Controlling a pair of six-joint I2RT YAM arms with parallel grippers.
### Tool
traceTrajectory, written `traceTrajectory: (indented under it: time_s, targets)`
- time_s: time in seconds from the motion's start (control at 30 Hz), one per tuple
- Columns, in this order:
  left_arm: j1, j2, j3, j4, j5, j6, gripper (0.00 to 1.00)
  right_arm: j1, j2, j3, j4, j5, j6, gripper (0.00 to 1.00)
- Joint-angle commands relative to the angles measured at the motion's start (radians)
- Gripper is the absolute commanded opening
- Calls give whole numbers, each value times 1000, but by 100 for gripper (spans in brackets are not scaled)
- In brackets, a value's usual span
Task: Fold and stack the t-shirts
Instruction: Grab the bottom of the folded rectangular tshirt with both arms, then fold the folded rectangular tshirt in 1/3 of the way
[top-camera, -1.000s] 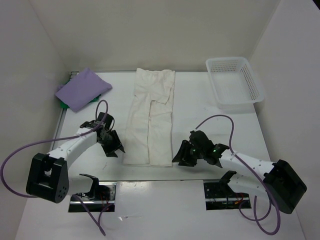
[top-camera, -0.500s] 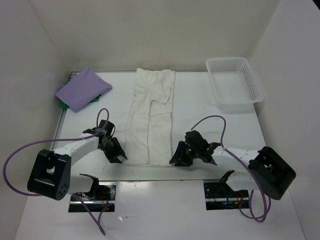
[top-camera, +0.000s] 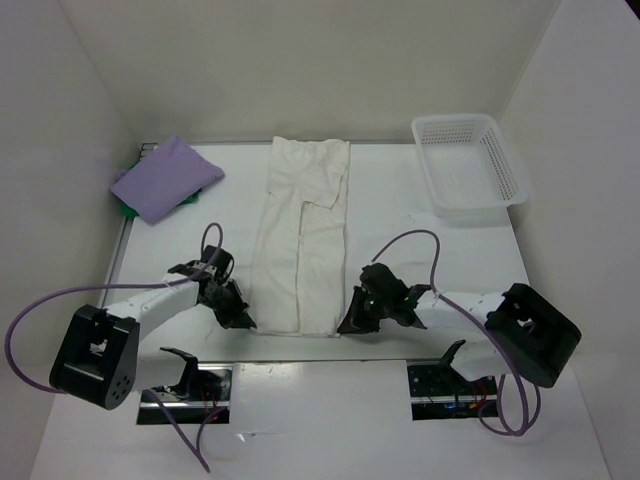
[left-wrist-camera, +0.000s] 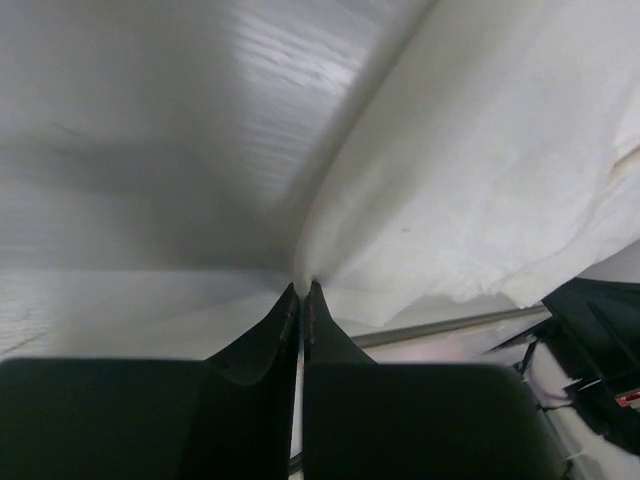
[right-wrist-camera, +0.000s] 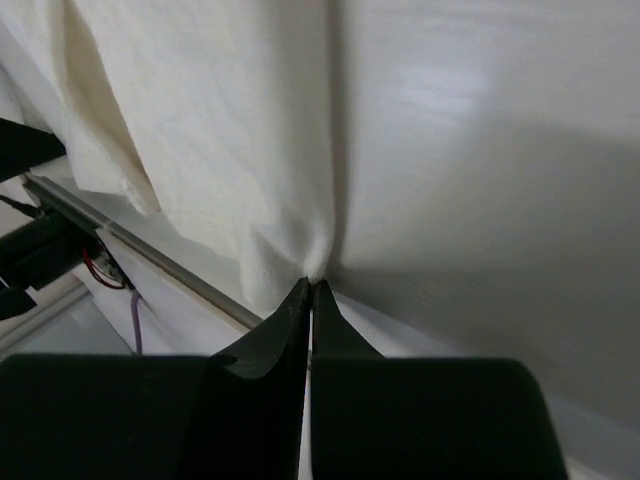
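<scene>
From above, a pair of white trousers (top-camera: 305, 240) lies folded lengthwise down the middle of the table (top-camera: 390, 210). The left gripper (top-camera: 243, 320) is at its near left corner and the right gripper (top-camera: 347, 322) at its near right corner. A purple shirt (top-camera: 165, 178) sits far left and a basket (top-camera: 452, 123) far right.

In the left wrist view, the gripper (left-wrist-camera: 301, 292) is pressed together on the puckered edge of the white trousers (left-wrist-camera: 480, 180).

In the right wrist view, the gripper (right-wrist-camera: 309, 288) is likewise clamped on the edge of the white trousers (right-wrist-camera: 220, 130).
</scene>
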Motion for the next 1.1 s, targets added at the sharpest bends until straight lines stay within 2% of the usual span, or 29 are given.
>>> traceTrajectory:
  time_s: [0.0, 0.17, 0.2, 0.3, 0.4, 0.5, 0.53, 0.63, 0.7, 0.8, 0.97, 1.07]
  targets:
    - [-54, -13, 51, -117, 62, 41, 0, 88, -52, 58, -68, 45, 22, 0]
    - [-175, -146, 54, -280, 108, 32, 0, 114, -286, 1, -267, -18, 94, 0]
    - [-175, -177, 77, -308, 108, 32, 0, 127, -393, -9, -312, -18, 112, 0]
    - [-157, -318, 127, -404, 108, 12, 0, 136, -568, -20, -427, -32, 177, 0]
    - [-122, -340, 161, -457, 121, 32, 0, 122, -599, -2, -478, -47, 186, 0]
    - [-93, -259, 245, -400, 78, 50, 0, 44, -543, 72, -543, -13, 65, 0]
    - [-93, -242, 276, -374, 66, 50, 0, -59, -523, 101, -544, -32, -28, 0]
    - [-93, -170, 342, -261, 26, 21, 1, -250, -439, 136, -484, -127, -137, 0]
    - [-71, -110, 330, -164, 36, 4, 1, -309, -397, 173, -458, -127, -174, 0]
    - [4, -50, 330, -66, -8, 13, 1, -341, -284, 252, -420, -116, -237, 0]
    - [85, 112, 510, 11, -37, 87, 2, -386, -20, 421, -355, -22, -355, 0]
    - [85, 273, 595, 77, -47, 97, 2, -416, 118, 544, -335, 5, -409, 0]
